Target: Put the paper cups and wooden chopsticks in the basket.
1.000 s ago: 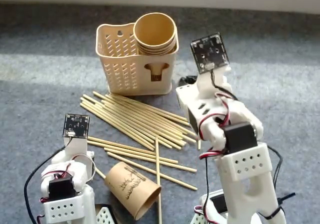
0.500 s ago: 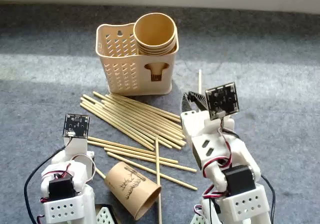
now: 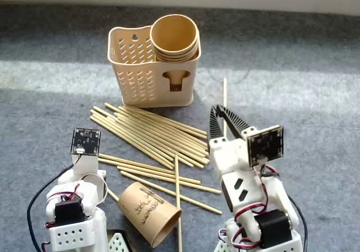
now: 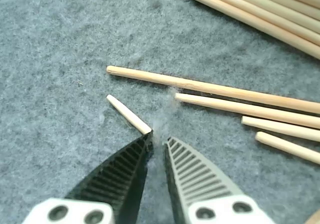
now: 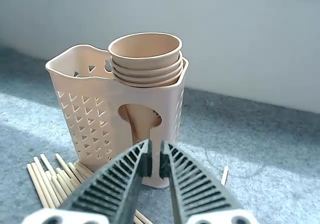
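A cream perforated basket [image 3: 135,77] [image 5: 85,114] stands at the back with a stack of paper cups [image 3: 174,35] [image 5: 145,51] inside. One more paper cup [image 3: 147,211] lies on its side near the front. Several wooden chopsticks [image 3: 152,131] [image 4: 240,91] [image 5: 55,181] are spread over the carpet in front of the basket. A single chopstick [image 3: 225,91] [image 5: 224,175] lies to the basket's right. My right gripper [image 3: 216,110] [image 5: 155,159] hovers shut and empty above that stick, facing the basket. My left gripper [image 4: 157,140] is shut and empty, low over the carpet, beside a stick's end [image 4: 129,115].
Grey carpet covers the whole floor, with open room to the right of the basket and at the far left. A pale wall [image 5: 240,34] runs behind the basket. The left arm [image 3: 79,179] sits at the front left, next to the lying cup.
The right arm has drawn back from beside the basket toward the front, uncovering the single chopstick on the carpet. The left arm and the lying cup have not moved.
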You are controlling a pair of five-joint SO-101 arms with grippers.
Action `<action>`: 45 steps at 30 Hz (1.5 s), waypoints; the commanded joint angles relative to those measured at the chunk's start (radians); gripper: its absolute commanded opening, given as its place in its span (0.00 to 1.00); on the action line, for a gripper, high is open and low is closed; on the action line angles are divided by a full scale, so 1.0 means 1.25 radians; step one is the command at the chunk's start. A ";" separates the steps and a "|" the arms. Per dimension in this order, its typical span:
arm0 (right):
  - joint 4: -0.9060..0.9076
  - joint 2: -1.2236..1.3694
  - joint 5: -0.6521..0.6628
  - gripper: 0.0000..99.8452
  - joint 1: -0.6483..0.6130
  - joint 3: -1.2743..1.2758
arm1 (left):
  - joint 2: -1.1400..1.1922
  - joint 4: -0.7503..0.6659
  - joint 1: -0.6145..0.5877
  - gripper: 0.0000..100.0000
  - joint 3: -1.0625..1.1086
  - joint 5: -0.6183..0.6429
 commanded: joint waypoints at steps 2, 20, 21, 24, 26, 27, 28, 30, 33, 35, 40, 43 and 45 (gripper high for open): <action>-0.020 -0.102 -0.007 0.04 -0.006 0.033 | -0.003 0.004 -0.006 0.05 0.015 -0.001; 0.025 -0.107 -0.006 0.04 0.017 0.118 | -0.003 0.004 -0.003 0.05 0.015 -0.001; 0.039 -0.107 -0.006 0.04 0.034 0.139 | -0.003 0.004 -0.003 0.05 0.015 -0.001; 0.056 -0.107 -0.002 0.04 0.072 0.213 | -0.003 0.004 -0.003 0.05 0.015 -0.001; 0.056 -0.107 -0.002 0.04 0.101 0.252 | -0.003 0.004 -0.003 0.05 0.015 -0.001; 0.057 -0.107 -0.002 0.04 0.110 0.267 | -0.003 0.004 -0.003 0.05 0.015 -0.001; 0.057 -0.107 -0.002 0.04 0.116 0.283 | -0.003 0.004 -0.003 0.05 0.015 -0.001; 0.058 -0.107 -0.002 0.04 0.120 0.323 | -0.003 0.004 -0.003 0.05 0.015 -0.001; 0.058 -0.107 -0.005 0.04 0.117 0.381 | -0.003 0.004 -0.003 0.05 0.015 -0.001; 0.058 -0.107 -0.005 0.04 0.117 0.413 | -0.003 0.004 -0.003 0.05 0.015 -0.001; 0.100 -0.107 -0.004 0.04 0.122 0.434 | -0.003 0.004 -0.003 0.05 0.015 -0.001; 0.149 -0.107 -0.006 0.04 0.121 0.434 | -0.003 0.004 -0.003 0.05 0.015 -0.001; 0.193 -0.107 -0.006 0.04 0.120 0.434 | -0.003 0.004 -0.003 0.05 0.015 -0.001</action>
